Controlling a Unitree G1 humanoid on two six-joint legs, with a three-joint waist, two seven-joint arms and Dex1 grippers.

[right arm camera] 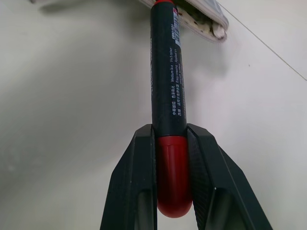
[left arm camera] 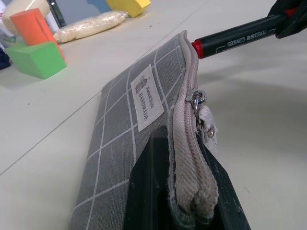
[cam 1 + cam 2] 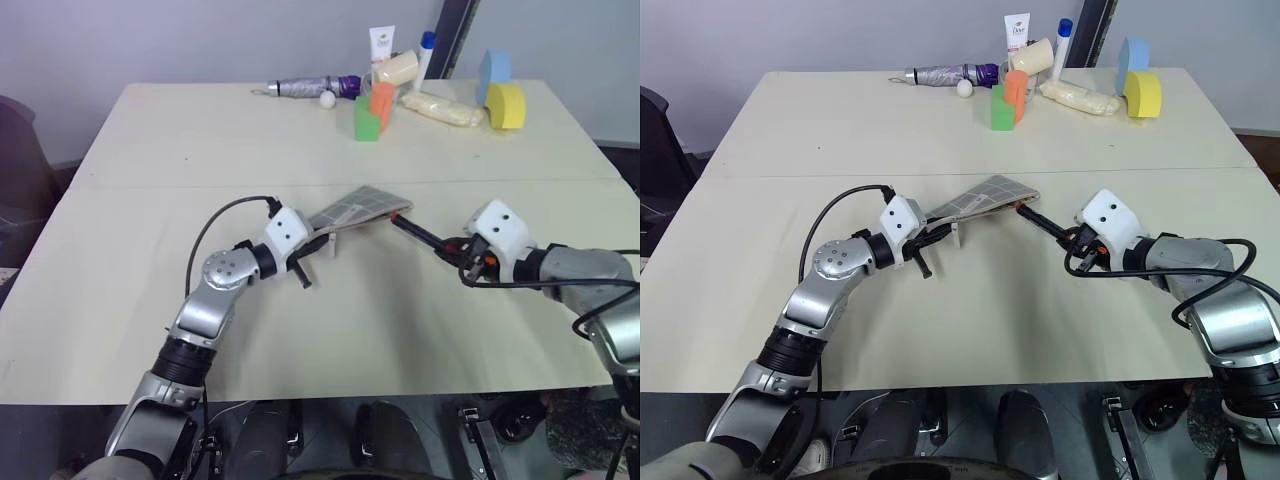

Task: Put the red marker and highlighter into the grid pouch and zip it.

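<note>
Pale surface: limp grid pouch, zipper edge pinched by left gripper; light rigid red marker, red end clamped in right gripper, tip at its mouth.

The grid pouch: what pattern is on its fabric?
The grid pouch is grey with thin white grid lines and a white label; clearest in the left wrist view.

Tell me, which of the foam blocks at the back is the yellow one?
The yellow block is the half-round one at the far right, in front of the blue block; the orange and green ones stand together further left.
</note>
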